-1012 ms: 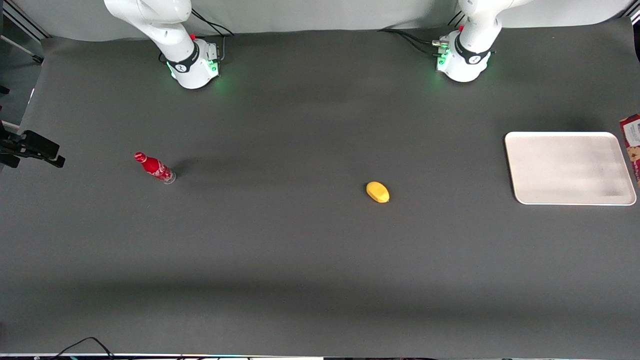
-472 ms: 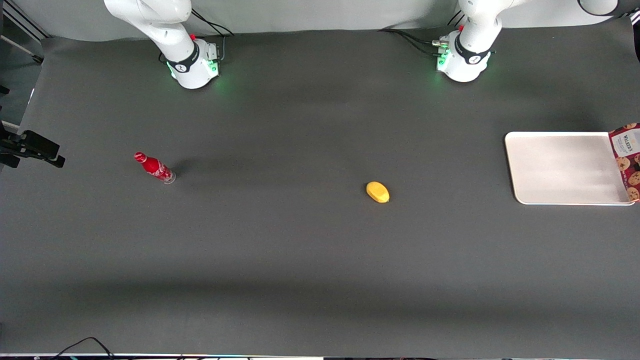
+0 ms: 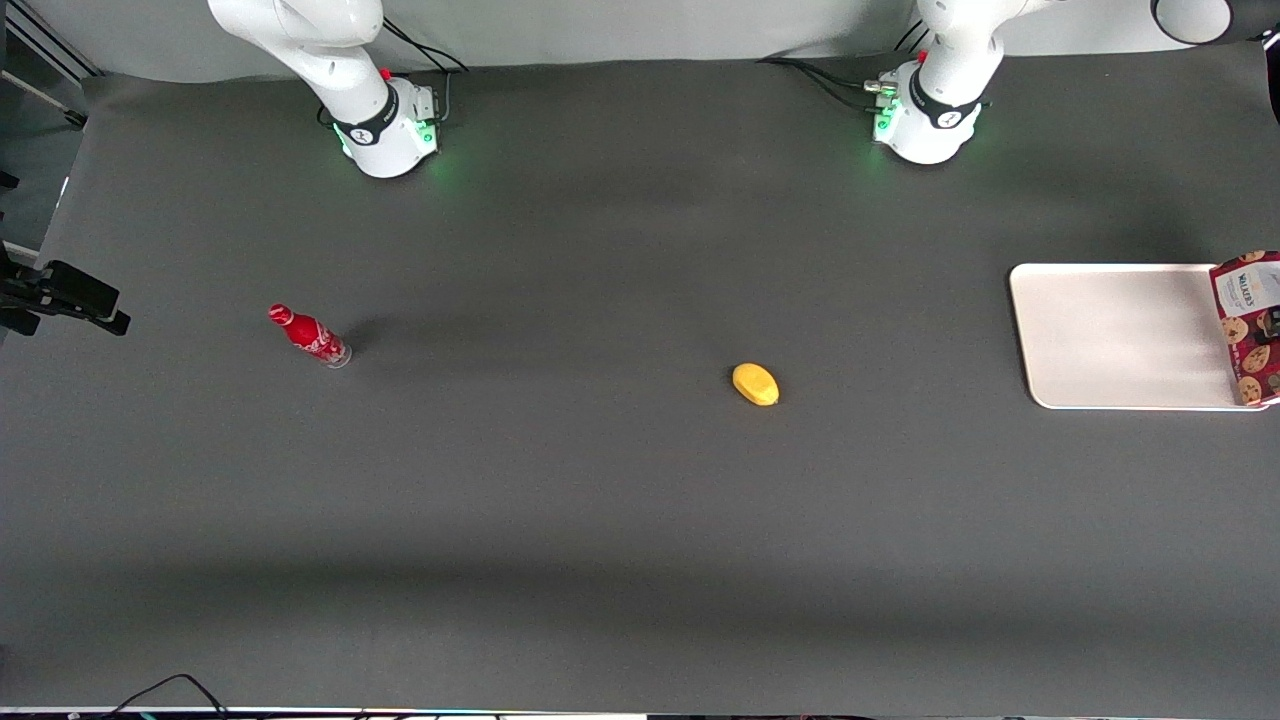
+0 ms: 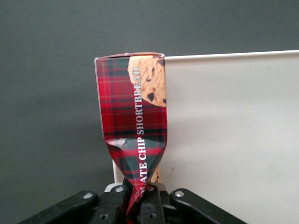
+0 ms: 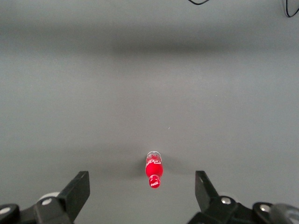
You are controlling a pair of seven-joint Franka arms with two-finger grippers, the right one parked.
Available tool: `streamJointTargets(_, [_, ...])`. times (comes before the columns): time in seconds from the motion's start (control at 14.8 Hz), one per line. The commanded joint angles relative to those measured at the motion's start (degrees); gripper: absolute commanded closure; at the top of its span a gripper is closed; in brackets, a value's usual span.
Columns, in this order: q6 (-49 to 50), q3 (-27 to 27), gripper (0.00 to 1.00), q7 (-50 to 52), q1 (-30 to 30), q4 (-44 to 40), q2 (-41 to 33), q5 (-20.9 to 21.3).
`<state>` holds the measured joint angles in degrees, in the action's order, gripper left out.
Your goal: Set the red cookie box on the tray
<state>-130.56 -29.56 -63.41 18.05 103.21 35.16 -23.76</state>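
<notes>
Clamped on one end of the box [image 4: 133, 121], the jaws of the gripper [image 4: 136, 205] pinch the carton so hard that its wall has creased inward there, and the box hangs from them above the mat.

Largest in the scene is the dark table [image 3: 600, 520]. Next comes the tray [image 3: 1120, 340], lying flat toward the working arm's end of the table, with nothing on it. The box, in the front view [image 3: 1248, 325], overlaps the tray's outer short edge and is partly cut off by the frame; in the wrist view it hangs right at one tray corner, half over the cream surface and half over the mat. Smaller things are a bottle [image 3: 309, 337] toward the parked arm's end and a yellow fruit-like object [image 3: 755, 384] nearer the middle, both well apart from the tray.

By my reading, the carry is under way and the placing not yet done. The next move calls for letting go of the box about where it is now, at the tray's outer edge. The crushed grip could make the box tip on release.
</notes>
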Motion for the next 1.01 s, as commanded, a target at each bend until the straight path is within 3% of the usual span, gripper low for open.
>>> streamJointTargets(0.0, [0.04, -0.24, 0.94, -2.24, 0.06, 0.15, -0.09, -1.29])
streamJointTargets(0.07, [0.04, -0.24, 0.83, -2.24, 0.06, 0.23, -0.09, -1.29])
streamJointTargets(0.2, [0.04, 0.02, 0.35, -2.24, -0.03, 0.23, -0.09, -1.37])
streamJointTargets(0.27, [0.04, 0.11, 0.24, -2.24, -0.03, 0.23, -0.09, -1.38])
streamJointTargets(0.34, [0.04, 0.11, 0.02, -2.24, -0.03, 0.23, -0.18, -1.38])
streamJointTargets(0.74, [1.79, 3.01, 0.0, 4.32, -0.12, -0.12, -4.74, -0.76])
streamJointTargets(0.94, [5.91, 5.2, 0.0, 11.63, -0.21, -1.0, -9.21, 2.39])
